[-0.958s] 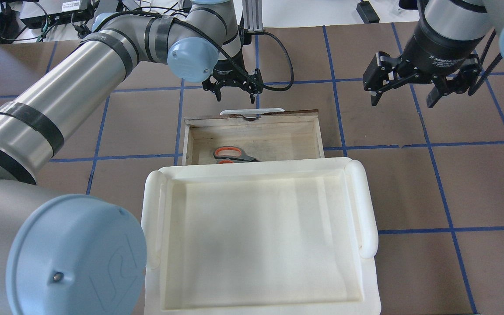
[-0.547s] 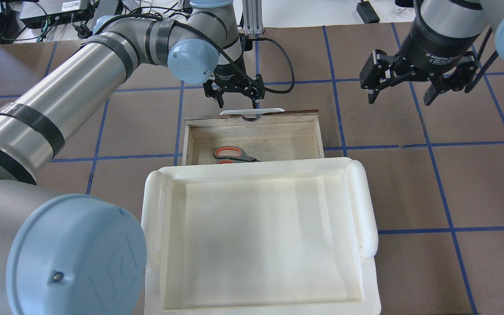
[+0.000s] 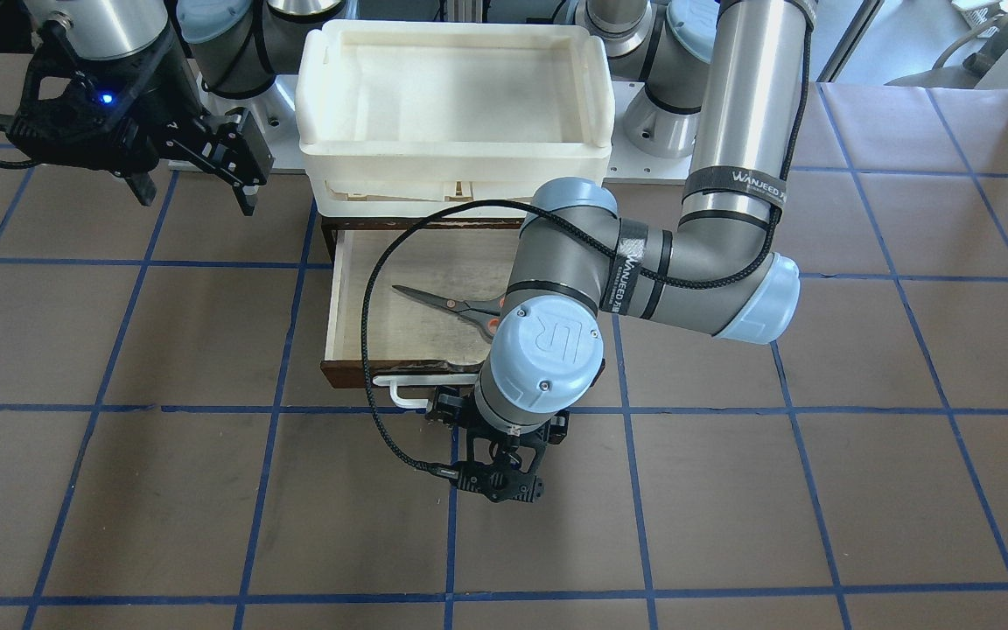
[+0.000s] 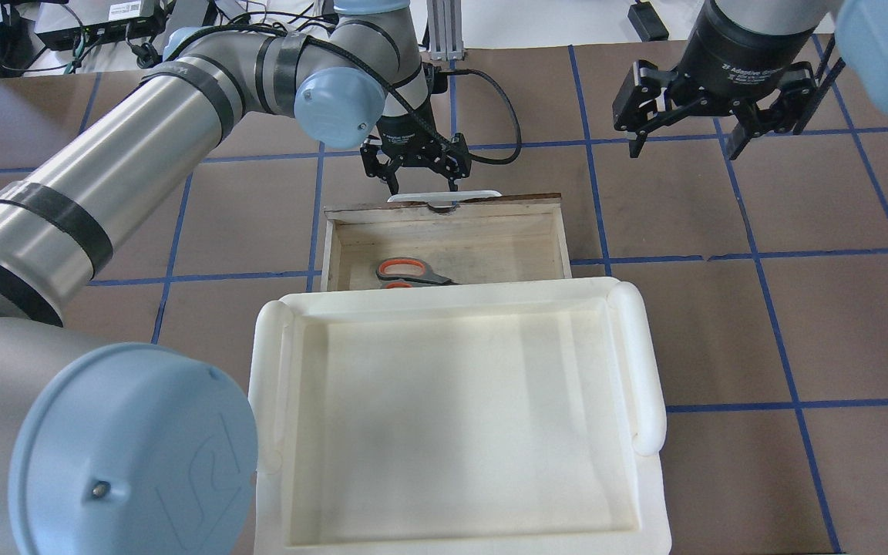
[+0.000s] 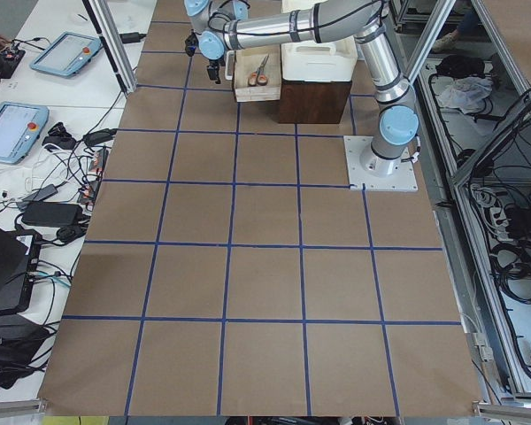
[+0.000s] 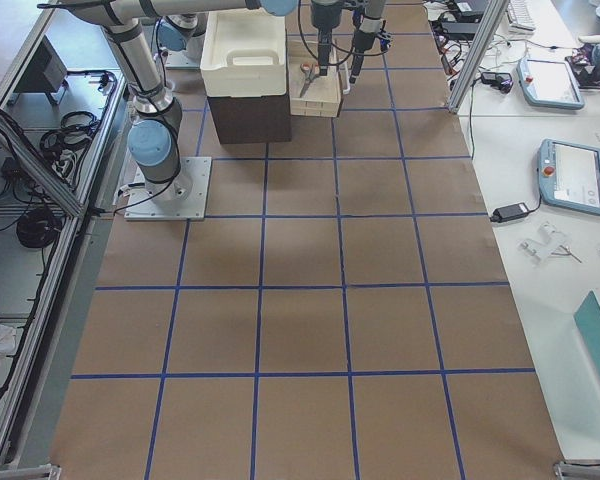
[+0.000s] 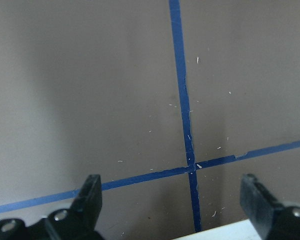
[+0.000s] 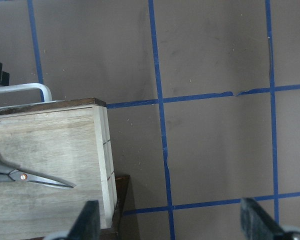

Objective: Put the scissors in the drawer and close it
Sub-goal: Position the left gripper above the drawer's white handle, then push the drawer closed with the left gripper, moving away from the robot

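Drawer (image 4: 563, 239) stands open; scissors (image 4: 412, 271) lie flat on its plywood floor, blades cut off in the overhead view by the white tray (image 4: 648, 370) above. Left gripper (image 4: 424, 185), fingers spread and empty, hangs just beyond the bar handle (image 4: 482, 193). Right gripper (image 4: 684, 153), also spread and empty, sits well aside.

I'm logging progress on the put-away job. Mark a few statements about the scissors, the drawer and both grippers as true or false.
1. The scissors lie inside the drawer. True.
2. The drawer is pushed shut. False: it stands pulled out, with its inside showing.
3. The left gripper holds the scissors. False: it is open and empty, near the drawer's white handle.
4. The right gripper is open and holds nothing. True.
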### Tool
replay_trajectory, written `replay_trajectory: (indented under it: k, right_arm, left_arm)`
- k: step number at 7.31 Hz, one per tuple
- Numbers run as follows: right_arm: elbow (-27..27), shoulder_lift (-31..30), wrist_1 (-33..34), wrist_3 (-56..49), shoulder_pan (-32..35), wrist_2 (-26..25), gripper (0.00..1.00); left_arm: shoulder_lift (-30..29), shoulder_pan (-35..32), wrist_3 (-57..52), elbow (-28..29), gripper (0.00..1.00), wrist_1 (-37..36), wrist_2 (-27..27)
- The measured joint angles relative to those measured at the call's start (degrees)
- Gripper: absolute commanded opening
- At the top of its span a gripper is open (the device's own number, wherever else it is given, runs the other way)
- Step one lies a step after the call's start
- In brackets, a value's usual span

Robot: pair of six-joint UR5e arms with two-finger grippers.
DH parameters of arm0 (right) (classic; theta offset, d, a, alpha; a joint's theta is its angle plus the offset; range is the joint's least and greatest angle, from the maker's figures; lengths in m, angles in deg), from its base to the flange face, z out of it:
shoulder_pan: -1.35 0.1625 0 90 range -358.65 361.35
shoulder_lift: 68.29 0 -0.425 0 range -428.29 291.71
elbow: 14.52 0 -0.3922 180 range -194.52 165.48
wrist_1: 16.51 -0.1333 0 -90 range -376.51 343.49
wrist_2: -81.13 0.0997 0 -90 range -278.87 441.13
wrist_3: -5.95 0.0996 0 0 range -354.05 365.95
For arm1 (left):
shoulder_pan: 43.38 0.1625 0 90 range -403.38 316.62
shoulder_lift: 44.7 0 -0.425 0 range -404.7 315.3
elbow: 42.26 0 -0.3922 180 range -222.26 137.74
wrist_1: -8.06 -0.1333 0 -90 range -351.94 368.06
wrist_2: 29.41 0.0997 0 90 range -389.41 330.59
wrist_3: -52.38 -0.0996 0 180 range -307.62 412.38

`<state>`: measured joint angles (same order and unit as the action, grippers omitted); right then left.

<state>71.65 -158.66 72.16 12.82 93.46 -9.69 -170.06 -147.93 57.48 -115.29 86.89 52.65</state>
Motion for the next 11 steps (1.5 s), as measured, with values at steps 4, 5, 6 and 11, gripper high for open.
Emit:
replay_trajectory:
  k: [4, 5, 6, 11]
  right_arm:
    - [0.2, 0.2, 1.5, -0.8, 0.7, 0.5, 1.0]
    - [0.2, 0.2, 1.4, -0.8, 0.7, 0.5, 1.0]
    - [0.2, 0.2, 1.4, -0.8, 0.6, 0.4, 1.0]
    - [0.4, 0.3, 1.7, -0.7, 0.6, 0.7, 1.0]
  left_arm:
    - [1.1, 0.0, 0.1, 0.0, 1.0, 3.0, -0.2]
    - [1.1, -0.1, 0.1, 0.0, 1.0, 3.4, -0.2]
    - [1.3, -0.1, 0.1, -0.1, 1.0, 4.1, -0.1]
    - [2.1, -0.1, 0.1, -0.2, 1.0, 9.0, -0.1]
